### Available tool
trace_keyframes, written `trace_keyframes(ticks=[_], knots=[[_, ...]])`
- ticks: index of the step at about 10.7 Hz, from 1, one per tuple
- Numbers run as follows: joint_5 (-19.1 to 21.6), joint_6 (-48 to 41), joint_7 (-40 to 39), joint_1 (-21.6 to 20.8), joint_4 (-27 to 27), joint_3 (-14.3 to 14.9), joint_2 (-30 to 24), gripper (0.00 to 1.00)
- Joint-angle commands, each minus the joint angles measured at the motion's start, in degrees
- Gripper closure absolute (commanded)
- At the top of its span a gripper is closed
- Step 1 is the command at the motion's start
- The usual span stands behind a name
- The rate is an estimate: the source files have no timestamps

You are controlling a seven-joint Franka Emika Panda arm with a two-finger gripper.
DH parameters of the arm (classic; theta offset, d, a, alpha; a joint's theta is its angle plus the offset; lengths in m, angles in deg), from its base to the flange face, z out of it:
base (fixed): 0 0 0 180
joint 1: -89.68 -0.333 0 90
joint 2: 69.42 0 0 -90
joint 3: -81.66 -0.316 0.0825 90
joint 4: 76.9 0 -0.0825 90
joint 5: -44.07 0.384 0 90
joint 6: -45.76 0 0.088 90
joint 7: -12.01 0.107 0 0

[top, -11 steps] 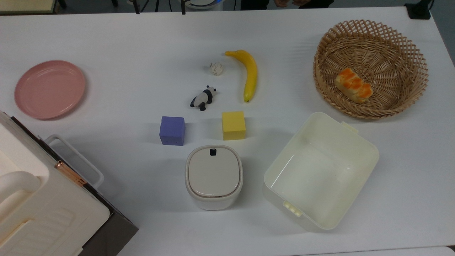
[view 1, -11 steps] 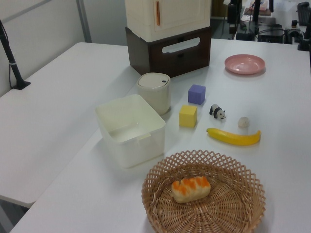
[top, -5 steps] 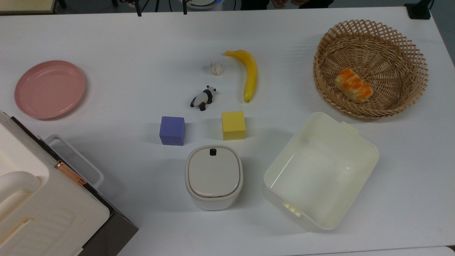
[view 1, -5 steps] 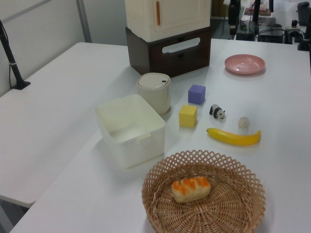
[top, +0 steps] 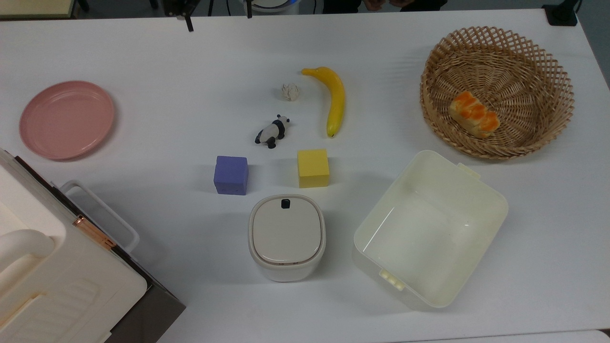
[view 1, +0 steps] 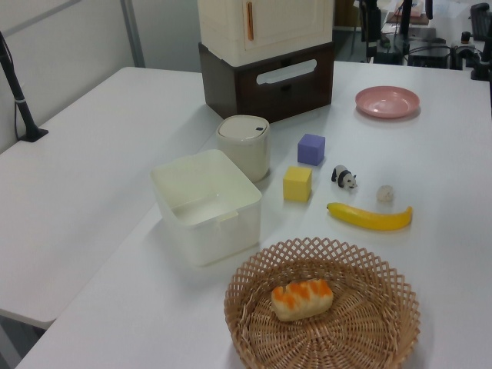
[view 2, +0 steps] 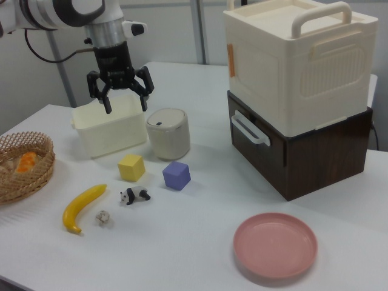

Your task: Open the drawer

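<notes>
One black two-finger gripper (view 2: 125, 103) hangs high above white table (view 2: 200, 242), jaws wide, holding nothing, well apart from shut dark-brown-fronted drawer (view 2: 267, 159) with white loop handle (view 2: 248, 130).

The arm reaches in from the right view's upper left, wrist pointing straight down. Its gripper (view 2: 125, 100) hangs above the table (view 2: 200, 242), fingers (view 2: 145, 99) spread wide, holding nothing.
</notes>
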Motion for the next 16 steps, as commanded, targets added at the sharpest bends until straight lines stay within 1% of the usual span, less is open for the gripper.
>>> trace_keyframes(ticks=[1, 4, 5, 9, 11, 12, 15, 16], knots=[[-0.8, 8.0, -6.2, -0.5, 4.7, 0.3, 0.9, 0.0], [-2.3, 16.4, -9.7, 0.2, 4.9, 0.3, 4.1, 0.0], [-2.6, 19.0, -11.1, 1.1, 5.0, 0.3, 5.4, 0.0], [-6.4, 31.8, -19.0, 4.3, 5.6, 0.3, 10.8, 0.0], [-9.1, 36.3, -21.7, 5.8, 5.6, 0.3, 13.1, 0.0], [-10.1, 39.3, -21.9, 6.1, 5.6, 0.3, 14.1, 0.0], [-15.2, 47.5, -22.0, 7.9, 5.6, 0.3, 17.2, 0.01], [-17.1, 50.2, -21.9, 8.4, 5.5, 0.3, 18.5, 0.03]])
